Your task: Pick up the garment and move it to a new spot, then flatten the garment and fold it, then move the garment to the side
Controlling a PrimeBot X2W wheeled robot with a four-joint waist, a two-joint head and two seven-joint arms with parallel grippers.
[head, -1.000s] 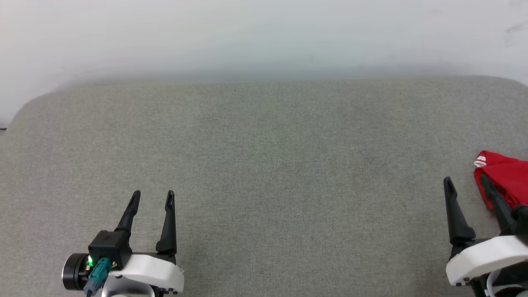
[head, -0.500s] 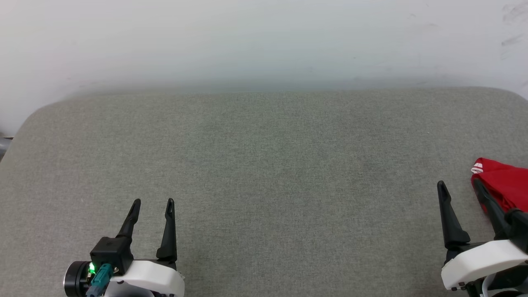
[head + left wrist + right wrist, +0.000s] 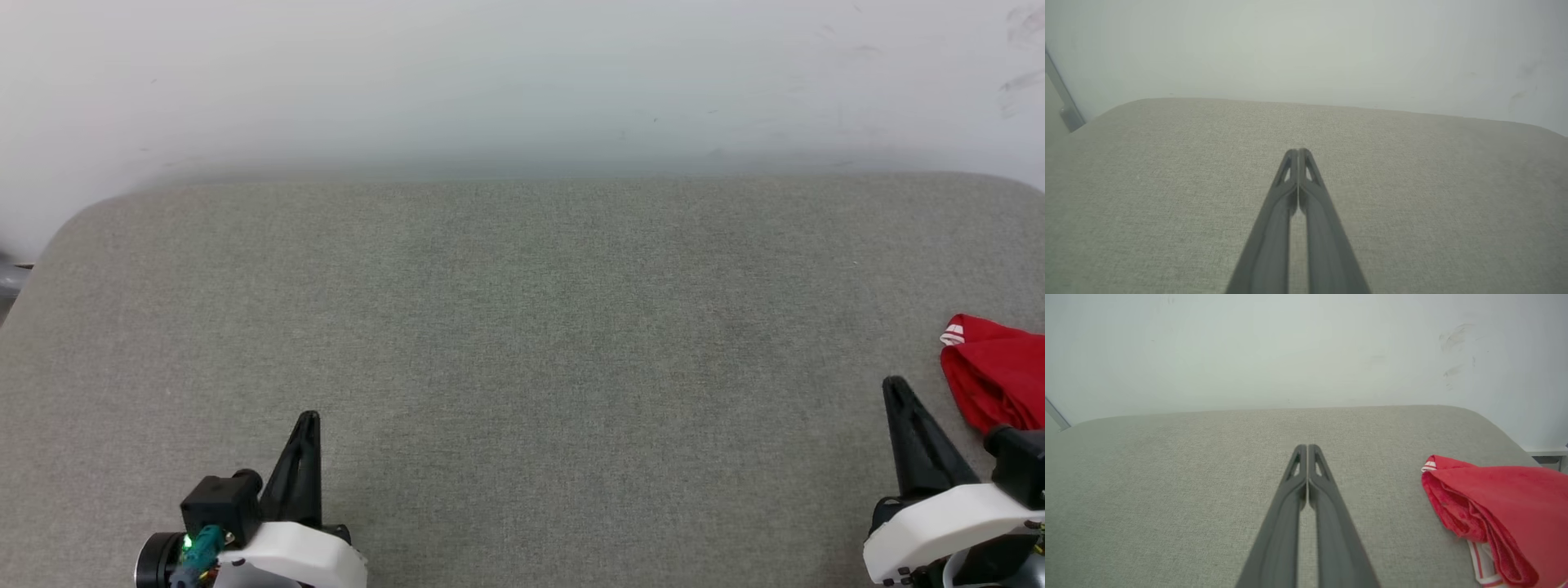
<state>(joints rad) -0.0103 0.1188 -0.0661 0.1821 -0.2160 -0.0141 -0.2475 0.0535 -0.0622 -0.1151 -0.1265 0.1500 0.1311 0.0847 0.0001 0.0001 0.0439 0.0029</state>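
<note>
The garment (image 3: pixel 998 371), likely soft, light and limp, lies bunched near the right end of the surface (image 3: pixel 522 327), just beside the right end effector (image 3: pixel 896 385), which, like the left end effector (image 3: pixel 308 420), is closed and empty; grasp a thick outer fold.

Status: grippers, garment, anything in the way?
Left gripper shut, empty. Right gripper shut, empty, apart from the garment. Garment lies folded over at grey surface's right end. Nothing between right gripper and garment.
</note>
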